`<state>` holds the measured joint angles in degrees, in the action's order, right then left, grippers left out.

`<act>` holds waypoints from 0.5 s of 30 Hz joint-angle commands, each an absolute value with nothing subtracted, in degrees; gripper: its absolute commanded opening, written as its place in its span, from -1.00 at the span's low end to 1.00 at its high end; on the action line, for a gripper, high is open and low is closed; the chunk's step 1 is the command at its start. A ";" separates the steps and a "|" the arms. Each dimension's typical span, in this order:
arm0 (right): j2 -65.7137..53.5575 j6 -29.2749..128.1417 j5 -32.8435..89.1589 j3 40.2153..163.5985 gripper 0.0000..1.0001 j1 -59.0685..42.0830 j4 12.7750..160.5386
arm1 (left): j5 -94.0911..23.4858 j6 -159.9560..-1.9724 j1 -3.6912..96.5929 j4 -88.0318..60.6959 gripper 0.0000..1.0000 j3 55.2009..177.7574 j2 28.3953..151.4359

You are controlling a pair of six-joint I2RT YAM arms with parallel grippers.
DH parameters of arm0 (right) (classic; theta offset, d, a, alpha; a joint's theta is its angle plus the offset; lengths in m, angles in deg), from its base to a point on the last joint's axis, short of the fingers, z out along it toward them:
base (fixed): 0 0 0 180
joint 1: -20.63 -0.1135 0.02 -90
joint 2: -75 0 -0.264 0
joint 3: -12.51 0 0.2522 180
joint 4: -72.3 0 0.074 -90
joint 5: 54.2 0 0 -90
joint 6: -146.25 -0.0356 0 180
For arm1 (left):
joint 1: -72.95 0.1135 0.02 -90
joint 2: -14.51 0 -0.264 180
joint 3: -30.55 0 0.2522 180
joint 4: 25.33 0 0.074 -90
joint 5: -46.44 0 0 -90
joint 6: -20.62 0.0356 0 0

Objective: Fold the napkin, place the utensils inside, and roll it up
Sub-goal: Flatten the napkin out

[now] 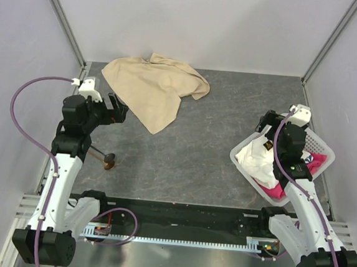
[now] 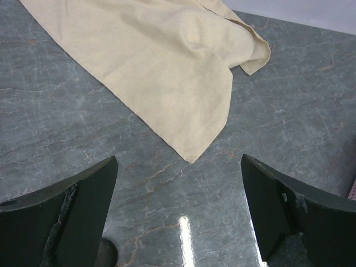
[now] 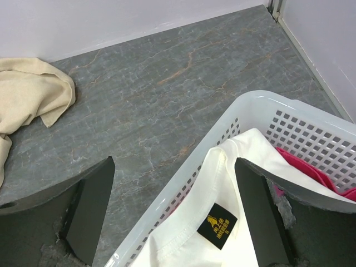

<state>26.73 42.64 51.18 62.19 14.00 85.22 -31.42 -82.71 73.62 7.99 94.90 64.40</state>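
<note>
Napkin (image 1: 152,90) looks soft, light, floppy. I'd pinch the pointed corner nearest left gripper (image 1: 118,109). It and right gripper (image 3: 173,169) gape wide, empty.

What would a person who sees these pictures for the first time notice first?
The crumpled beige napkin stands out first, lying at the far left of the dark table. Next comes the white basket on the right side, which holds a white cloth and a pink-red cloth. A small dark-handled utensil lies on the left, nearer than the napkin.
</note>
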 commanded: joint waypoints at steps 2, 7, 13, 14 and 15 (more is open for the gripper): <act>26.66 43.24 50.92 63.63 0.96 14.04 83.25 | -31.44 -81.69 73.83 5.75 1.00 94.94 64.17; 26.14 43.33 50.13 64.15 0.97 14.04 83.69 | -25.38 -81.25 73.57 5.92 0.81 94.06 67.15; 22.63 43.33 46.17 65.74 0.90 13.78 84.83 | -43.29 -84.40 54.25 14.44 0.61 98.18 77.33; 22.36 43.42 45.91 65.74 0.89 13.52 84.83 | -45.74 -85.72 52.66 14.71 0.61 98.36 78.92; 22.10 43.24 45.73 65.74 0.89 13.60 84.83 | -45.85 -87.12 50.99 14.63 0.60 98.19 82.59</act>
